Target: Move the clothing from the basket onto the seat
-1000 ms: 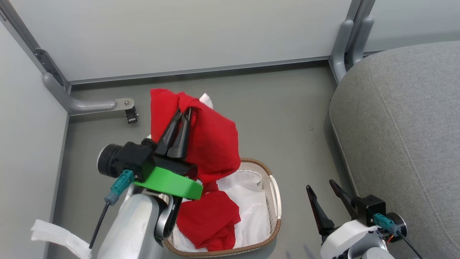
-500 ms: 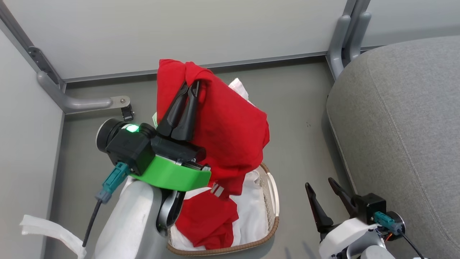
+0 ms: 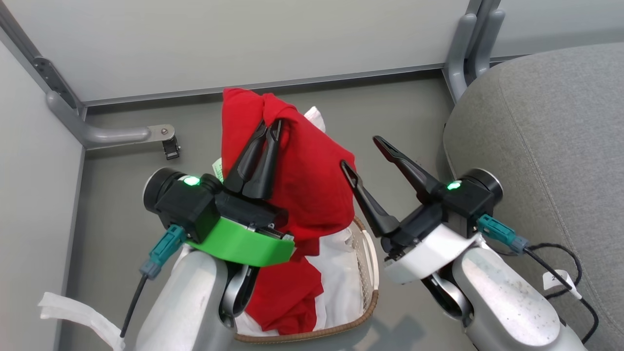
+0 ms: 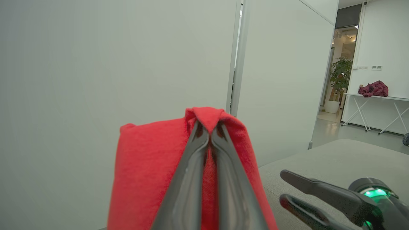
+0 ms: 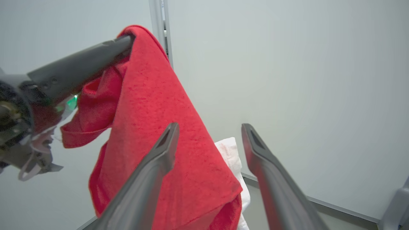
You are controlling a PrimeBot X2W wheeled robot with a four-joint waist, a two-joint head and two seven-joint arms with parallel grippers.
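A red garment of the clothing (image 3: 302, 180) hangs in the air above the basket (image 3: 373, 263), pinched at its top fold by my left gripper (image 3: 272, 126), which is shut on it. The same red garment (image 4: 143, 166) drapes over both left fingers, and it hangs at the left of the right wrist view (image 5: 159, 127). More red clothing (image 3: 287, 297) lies in the basket on the white liner. My right gripper (image 3: 361, 152) stands open just right of the hanging cloth, nothing between its fingers. The grey seat (image 3: 546, 146) fills the right side.
Pale partition walls (image 3: 243, 44) close the back and left, with a grey metal foot and castor (image 3: 168, 141) on the floor at left and a post (image 3: 463, 53) beside the seat. A white strip (image 3: 78, 314) lies at lower left.
My right arm rose from the lower right up beside the hanging garment, still open. My left gripper carried the garment slightly right. The camera shifted a little.
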